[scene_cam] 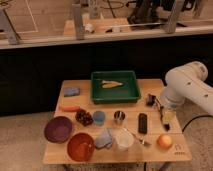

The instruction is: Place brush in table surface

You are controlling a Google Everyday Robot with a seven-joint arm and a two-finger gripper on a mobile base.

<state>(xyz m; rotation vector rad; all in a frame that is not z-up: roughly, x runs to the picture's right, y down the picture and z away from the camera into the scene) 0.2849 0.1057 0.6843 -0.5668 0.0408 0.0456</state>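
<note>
- Pincer (159,106) sits up and right of the black block (142,123), low over the tabletop (150,150), jaws released.
- Brush (165,120) is just right of the block, directly under the pincer; can't tell if they touch.

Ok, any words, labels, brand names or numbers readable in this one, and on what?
None can be read.
Small dark marks near the front right corner of the table: too small to read.
Green tray: no text visible.
Robot arm: no text visible.
Gripper, over the table's right side by the brush: no readable label.
</note>
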